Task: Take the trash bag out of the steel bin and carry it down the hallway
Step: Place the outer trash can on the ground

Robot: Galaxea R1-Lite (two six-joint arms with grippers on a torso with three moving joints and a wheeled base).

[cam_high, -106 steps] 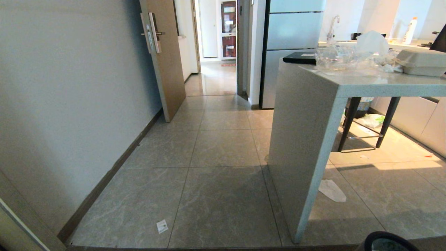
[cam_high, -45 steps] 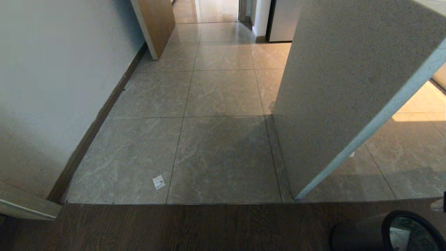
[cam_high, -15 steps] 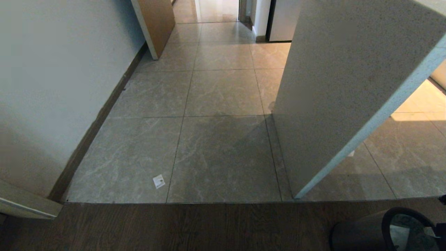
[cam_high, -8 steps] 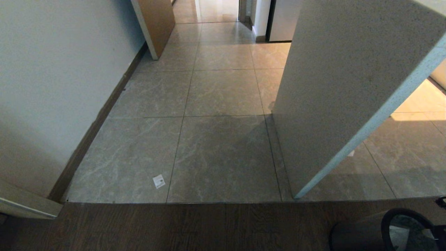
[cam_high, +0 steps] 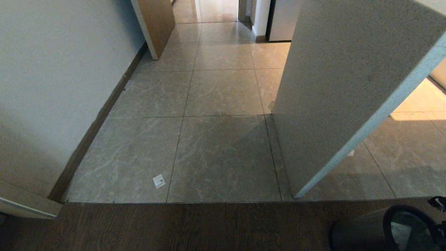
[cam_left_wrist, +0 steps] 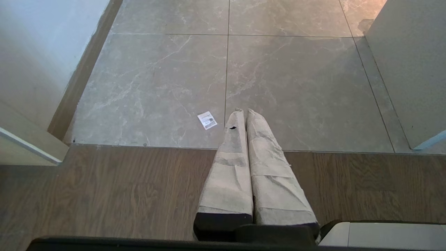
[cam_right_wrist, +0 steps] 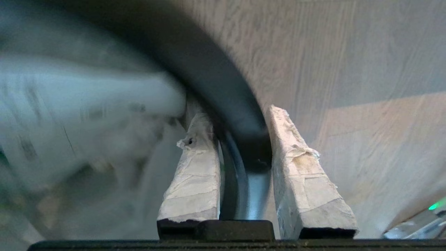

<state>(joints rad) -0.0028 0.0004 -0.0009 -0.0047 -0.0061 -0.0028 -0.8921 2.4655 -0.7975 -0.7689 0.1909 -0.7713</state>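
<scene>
The steel bin (cam_high: 360, 232), dark with a black rim, stands on the wood floor at the head view's lower right corner. Pale plastic of the trash bag (cam_high: 406, 235) shows inside it. My right gripper (cam_high: 438, 225) is at the bin's far side, mostly cut off by the edge of the head view. In the right wrist view this gripper (cam_right_wrist: 235, 116) straddles the black rim (cam_right_wrist: 223, 87), one taped finger inside and one outside, pressed on it. The trash bag (cam_right_wrist: 87, 104) is a white blur beside the inner finger. My left gripper (cam_left_wrist: 244, 112) hangs shut and empty above the floor.
A speckled counter end panel (cam_high: 341, 87) rises just beyond the bin. A paper scrap (cam_high: 159, 181) lies on the grey tiles. A wall (cam_high: 52, 87) runs along the left, with a brown door (cam_high: 156, 21) ajar. The hallway (cam_high: 216, 14) opens far ahead.
My right gripper's fingers have closed in around the bin's rim, and the rim has shifted slightly. Before that, the head view dropped lower towards the floor.
</scene>
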